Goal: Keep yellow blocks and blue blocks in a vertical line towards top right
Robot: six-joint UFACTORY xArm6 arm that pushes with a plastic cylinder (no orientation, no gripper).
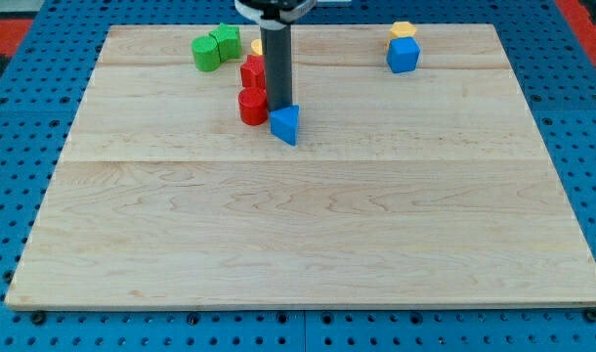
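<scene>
My tip (276, 107) rests on the board just above and left of a blue triangular block (286, 124), touching or nearly touching it. A blue cube (403, 55) sits near the view's top right, with a yellow hexagonal block (404, 30) right above it, the two in a vertical line. Another yellow block (257, 47) is mostly hidden behind the rod near the top centre; its shape cannot be made out.
A red cylinder (251, 106) and a red block (253, 72) stand just left of the rod. Two green blocks (216, 46) sit at the top left. The wooden board (308, 235) lies on a blue pegboard (15, 117).
</scene>
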